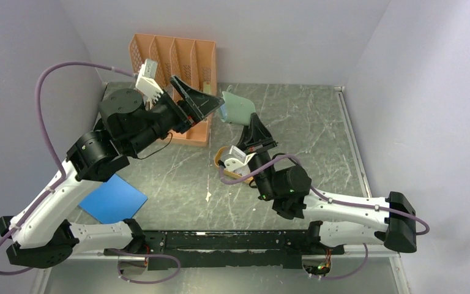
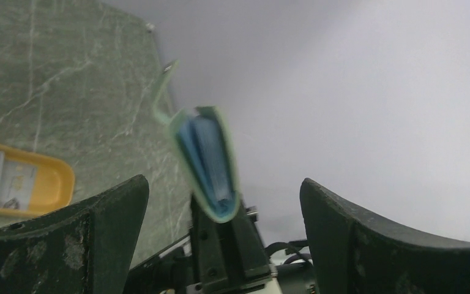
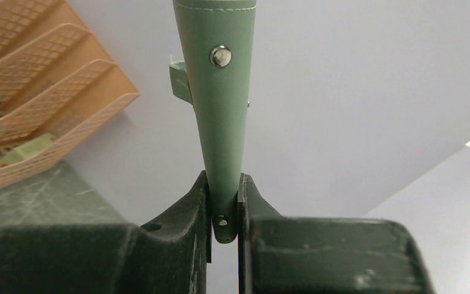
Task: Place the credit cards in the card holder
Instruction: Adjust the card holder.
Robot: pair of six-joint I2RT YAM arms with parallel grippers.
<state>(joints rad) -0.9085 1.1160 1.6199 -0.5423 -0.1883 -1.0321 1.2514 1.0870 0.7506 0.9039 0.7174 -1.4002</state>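
Blue sheet, one, lay far left. One orange mesh rack crowded behind my left gripper, its jaws spread wide. One tray held credit cards I couldn't count. My right gripper pinched the one card holder, held upright off the table.

We saw the right pincer clamped on the bottom edge of the card holder, which stood upright and widened toward its top. It had a metal snap high on its grey-green face and a small tab jutting left. An orange mesh rack sat on the table, where its edge met the wall.
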